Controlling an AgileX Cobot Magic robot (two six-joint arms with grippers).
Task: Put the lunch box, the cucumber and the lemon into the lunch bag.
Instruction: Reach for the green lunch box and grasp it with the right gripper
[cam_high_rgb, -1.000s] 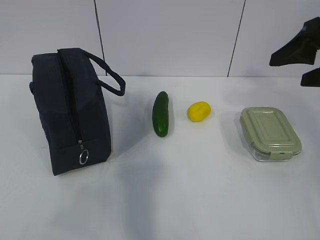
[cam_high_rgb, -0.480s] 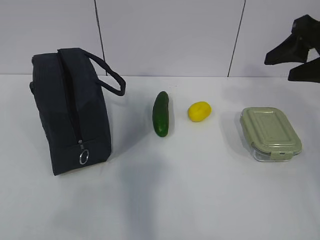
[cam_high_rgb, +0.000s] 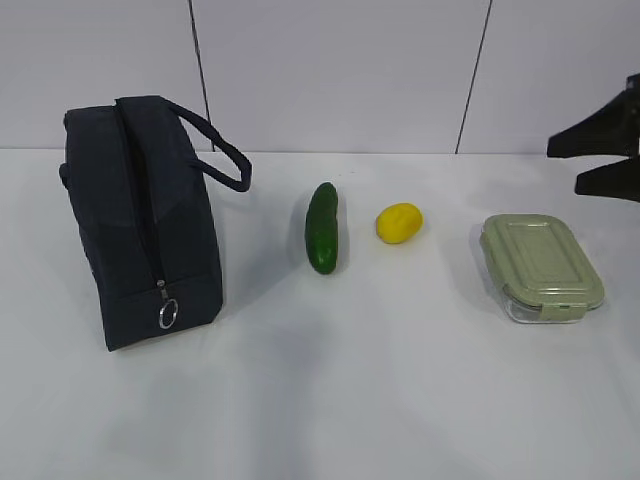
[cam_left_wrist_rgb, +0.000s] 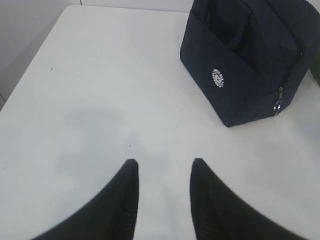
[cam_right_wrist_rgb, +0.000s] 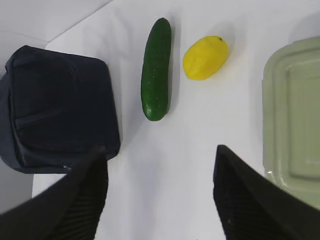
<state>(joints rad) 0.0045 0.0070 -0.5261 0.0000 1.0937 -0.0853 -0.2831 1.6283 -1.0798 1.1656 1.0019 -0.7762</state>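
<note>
- The right gripper (cam_high_rgb: 600, 160) has shifted rightward since a moment ago, jaws wide, empty.
- Fabric lunch bag (cam_high_rgb: 140, 220) stands zipped at the left, its round white logo (cam_left_wrist_rgb: 218, 77) unreadable.
- Smooth cucumber (cam_high_rgb: 322, 227), oval lemon (cam_high_rgb: 398, 222), green-lidded lunch box (cam_high_rgb: 540, 266) lie rightward on the table.
- Left gripper (cam_left_wrist_rgb: 161, 172) hovers partly open, empty.

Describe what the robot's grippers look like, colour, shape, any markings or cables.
Both grippers are matte black. The left gripper shows two fingers that widen toward the base and taper to rounded tips, finely ribbed on the faces seen. The right gripper has broader fingers with fine ribbing on the inner pads. In the exterior view it appears as dark pointed wedges. No cables or markings are visible.
</note>
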